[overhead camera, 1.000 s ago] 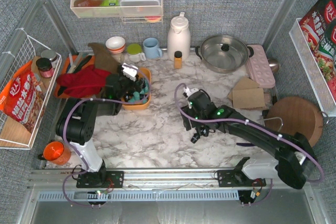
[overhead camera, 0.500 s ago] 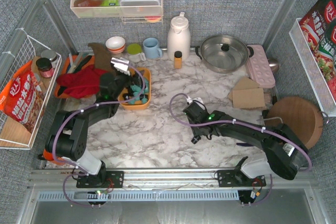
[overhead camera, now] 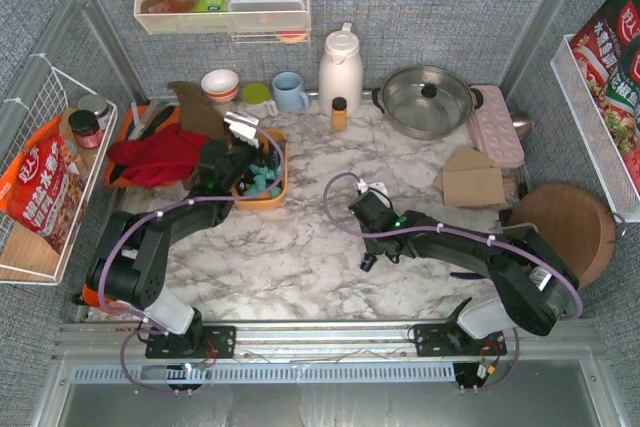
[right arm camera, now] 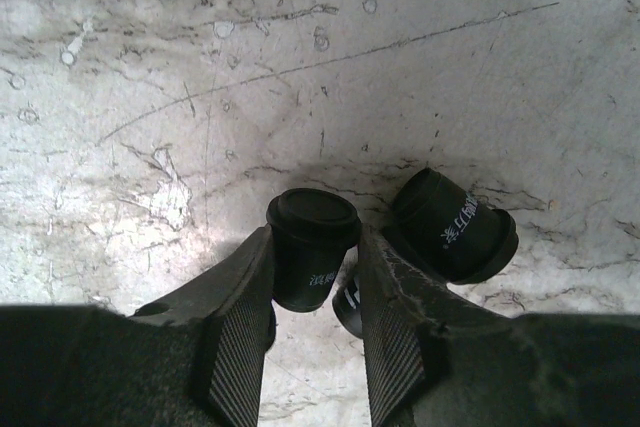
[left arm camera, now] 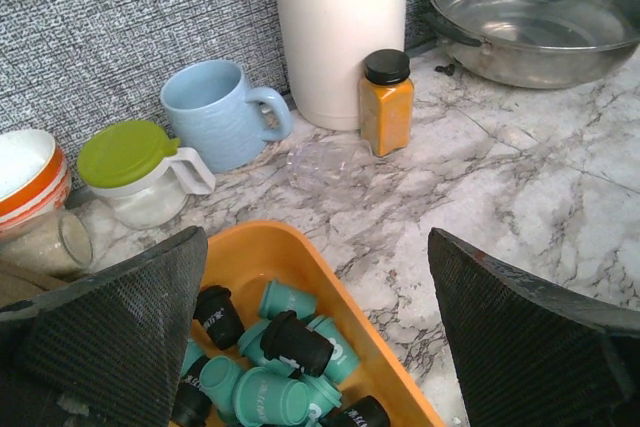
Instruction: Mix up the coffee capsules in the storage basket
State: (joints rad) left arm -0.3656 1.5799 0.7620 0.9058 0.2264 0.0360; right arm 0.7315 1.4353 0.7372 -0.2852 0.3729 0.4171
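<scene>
Marble counter (overhead camera: 300, 247) before me, crowded along its back and sides.
Against the back wall I see a white thermos jug (left arm camera: 340, 32) with a small black-lidded jar of orange spice (left arm camera: 385, 102) just beside it, then a pale blue mug (left arm camera: 215, 112), a green-lidded glass jar (left arm camera: 135, 172) and stacked orange-and-white bowls (left arm camera: 25, 182). To the right sit a steel pan with a glass lid (left arm camera: 530, 12), a pink moulded tray (overhead camera: 497, 125), folded brown card (overhead camera: 472, 182) and a round wooden board (overhead camera: 565, 227). At left a red cloth (overhead camera: 155, 157) lies near a white wire basket (overhead camera: 62, 80) holding a red snack bag (overhead camera: 40, 187). A clear shelf bin (overhead camera: 220, 25) hangs on the wall.
</scene>
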